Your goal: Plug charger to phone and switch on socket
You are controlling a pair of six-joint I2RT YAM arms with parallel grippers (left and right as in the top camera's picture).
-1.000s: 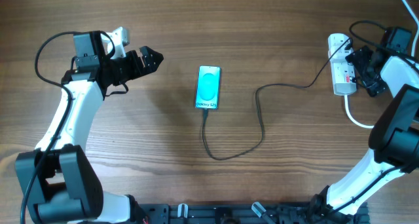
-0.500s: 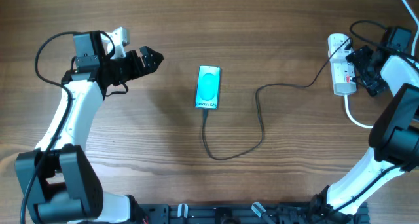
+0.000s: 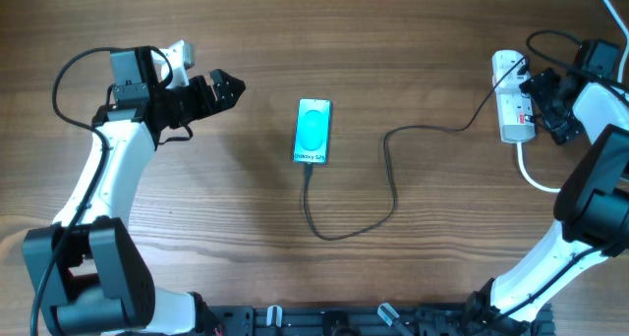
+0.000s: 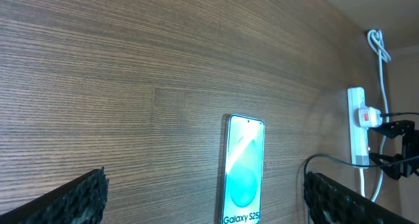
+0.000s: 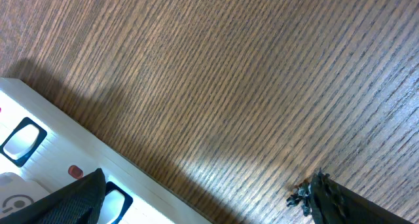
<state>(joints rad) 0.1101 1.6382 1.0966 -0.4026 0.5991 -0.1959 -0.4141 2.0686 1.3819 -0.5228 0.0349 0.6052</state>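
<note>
Overhead, the jaws of the right gripper are seen spread apart beside the small white oblong socket. Those of the left gripper are likewise apart, well clear of the flat turquoise-screened phone mid-table. Pressed off-centre, the socket could be shoved, tugging the thin black charger cable.
</note>
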